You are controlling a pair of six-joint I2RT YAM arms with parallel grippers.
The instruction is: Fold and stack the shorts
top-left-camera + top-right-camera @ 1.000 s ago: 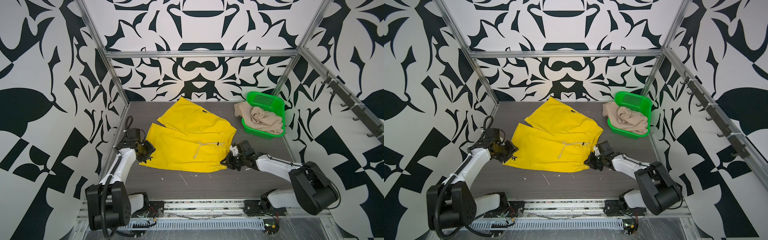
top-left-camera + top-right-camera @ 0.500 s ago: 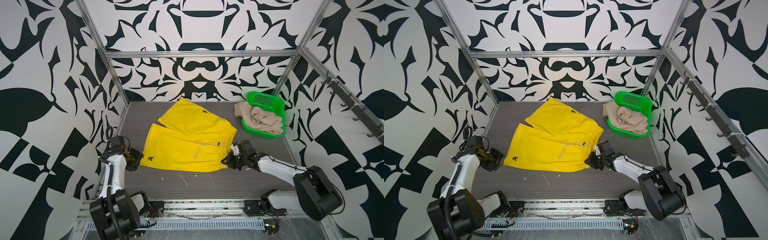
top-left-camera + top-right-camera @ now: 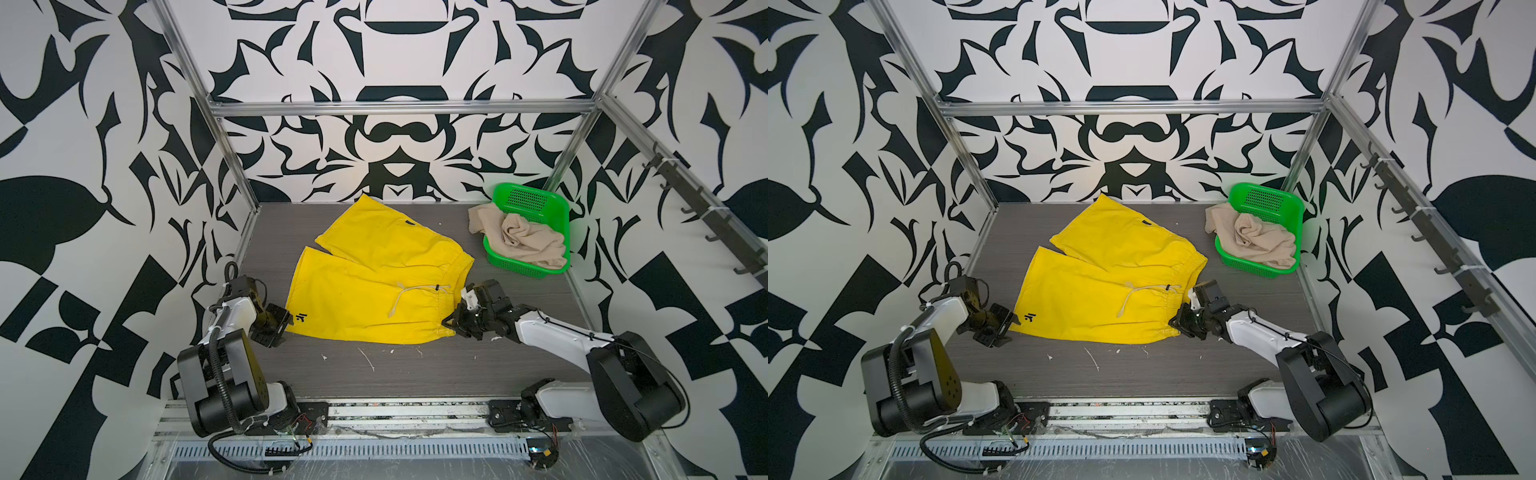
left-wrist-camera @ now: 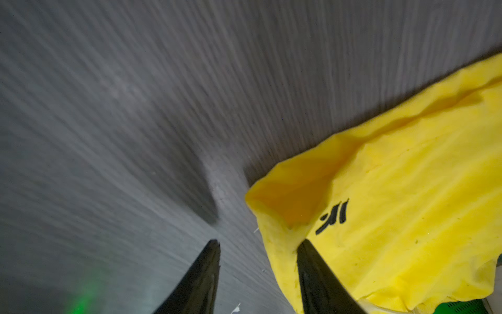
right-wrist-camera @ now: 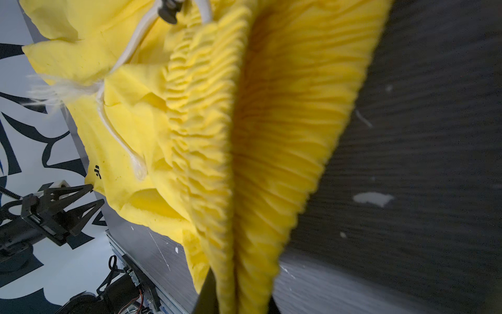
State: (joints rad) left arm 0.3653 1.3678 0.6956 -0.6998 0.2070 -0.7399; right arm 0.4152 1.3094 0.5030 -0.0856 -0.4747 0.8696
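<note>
Table [image 3: 415, 374]: grey wood-grain; white flecks along the near strip, low-centre in both top views.
L gripper [image 3: 281, 325]: lower left of frame, low over table. Fingers [image 4: 206, 271] abt half apart, nothing held. One tip overlaps the near hem corner of the yellow shorts [image 3: 374, 291], right by the black logo [image 4: 334, 217].
R gripper [image 3: 451, 326]: right of centre, lower half. Pinched tight on near waistband corner of yellow shorts; wrist view shows gathered elastic bunched btwn the fingers.
Yellow shorts: mid-frame in both top views, flat on table, legs toward upper left, waistband to the right. White drawstring [image 3: 401, 297] loose on the front.
Basket [image 3: 565, 232]: green, perforated, upper right by back corner.
Beige shorts [image 3: 523, 243]: crumpled in basket, part spilling over its left rim; well apart from yellow pair.
</note>
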